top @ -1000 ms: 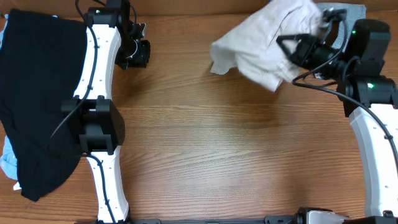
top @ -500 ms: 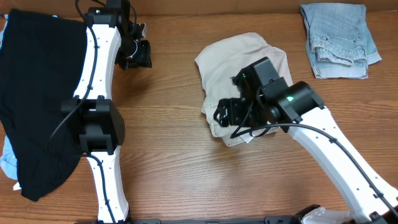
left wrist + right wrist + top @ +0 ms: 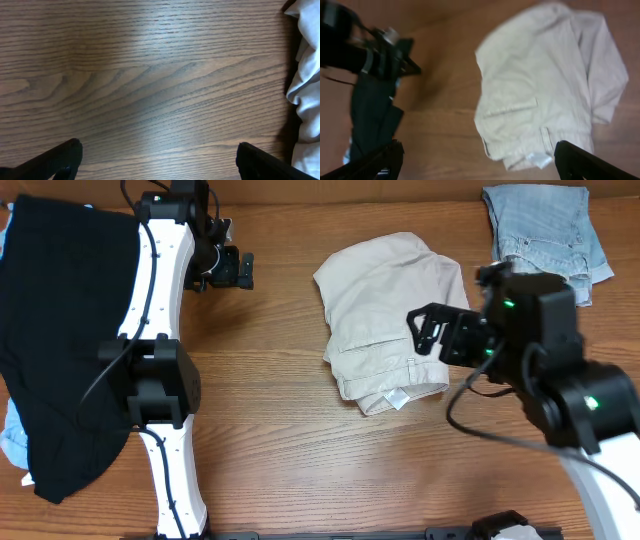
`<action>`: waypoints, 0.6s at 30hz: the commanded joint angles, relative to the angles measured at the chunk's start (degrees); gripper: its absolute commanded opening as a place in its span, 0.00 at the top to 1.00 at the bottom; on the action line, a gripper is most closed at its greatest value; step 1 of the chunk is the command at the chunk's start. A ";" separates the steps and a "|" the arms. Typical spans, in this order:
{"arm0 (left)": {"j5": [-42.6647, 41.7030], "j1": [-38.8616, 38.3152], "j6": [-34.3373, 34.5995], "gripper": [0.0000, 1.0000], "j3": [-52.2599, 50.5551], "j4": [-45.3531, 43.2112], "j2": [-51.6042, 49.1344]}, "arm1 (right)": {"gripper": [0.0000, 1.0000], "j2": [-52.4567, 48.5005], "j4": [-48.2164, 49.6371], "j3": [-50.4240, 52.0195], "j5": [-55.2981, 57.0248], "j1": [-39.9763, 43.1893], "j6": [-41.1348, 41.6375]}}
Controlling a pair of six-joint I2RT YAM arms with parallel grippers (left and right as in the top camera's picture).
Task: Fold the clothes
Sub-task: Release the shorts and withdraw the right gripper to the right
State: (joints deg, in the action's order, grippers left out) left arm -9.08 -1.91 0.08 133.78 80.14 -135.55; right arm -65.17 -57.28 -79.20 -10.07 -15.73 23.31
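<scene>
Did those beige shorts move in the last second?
Yes. The beige shorts went from over the jean shorts leftward and down, to the middle of the table.

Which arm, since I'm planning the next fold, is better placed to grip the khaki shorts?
Right. The right gripper, open, hangs at the edge of the khaki shorts; the left gripper sits apart, nearer the black garment.

Left gripper point(image 3: 238, 268), right gripper point(image 3: 428, 332) — both splayed.
</scene>
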 commanded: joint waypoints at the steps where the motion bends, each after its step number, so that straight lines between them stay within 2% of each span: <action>1: 0.72 -0.70 -0.07 0.00 0.94 -0.04 0.66 | 0.00 2.51 1.79 -1.20 -3.41 -0.02 -0.52; 6: 0.70 -0.70 -0.07 0.00 0.94 -0.04 0.66 | 0.00 2.51 0.94 -1.18 -4.35 0.00 -0.59; 11: 0.70 -0.70 -0.07 0.00 0.94 -0.04 0.66 | 0.00 1.70 -2.43 -0.90 5.90 0.04 -4.81; 14: 0.70 -0.70 -0.07 0.00 0.94 -0.02 0.66 | 0.00 0.87 -0.35 0.46 11.32 0.35 -7.85; 18: 0.72 -0.70 -0.07 0.00 0.94 -0.04 0.66 | 0.00 3.21 4.70 6.10 11.26 3.10 -9.86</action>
State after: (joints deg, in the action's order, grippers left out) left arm -8.73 -1.91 0.08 133.78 80.14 -135.55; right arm -63.88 -53.95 -76.73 -2.13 -14.52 16.32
